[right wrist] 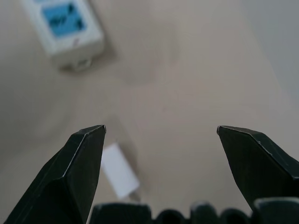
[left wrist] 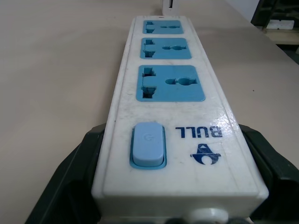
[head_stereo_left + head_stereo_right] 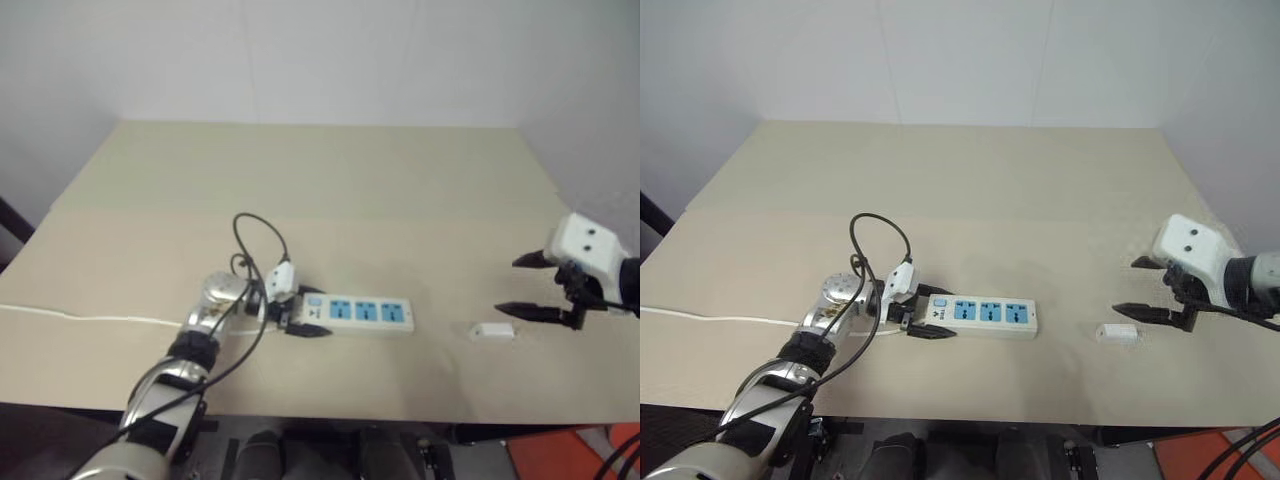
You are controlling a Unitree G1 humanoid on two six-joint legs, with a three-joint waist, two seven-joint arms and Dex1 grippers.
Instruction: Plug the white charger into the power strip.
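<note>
- The left hand [image 3: 300, 312] is clamped on the switch end of the power strip [image 3: 365, 313], one black finger [image 2: 70, 177] pressed against each long side, as the left wrist view shows.
- The power strip lies flat on the desk [image 3: 330, 180], near its front edge and roughly in the middle, its length running from left to right.
- Its blue switch [image 2: 148, 145] sits just ahead of the grip, and the three blue sockets follow in a row toward the far end.
- A thin white cord [image 3: 90, 318] runs along the desk from the strip's gripped end off to the left.
- The white charger [image 3: 493, 331] lies on the desk to the right of the strip, apart from it, near the front edge.
- The right hand [image 3: 533, 287] hovers just right of the charger, its two black fingers [image 1: 77, 163] spread wide with nothing between them.
- In the right wrist view the charger shows below and between those fingers, with the strip's far end beyond it.
</note>
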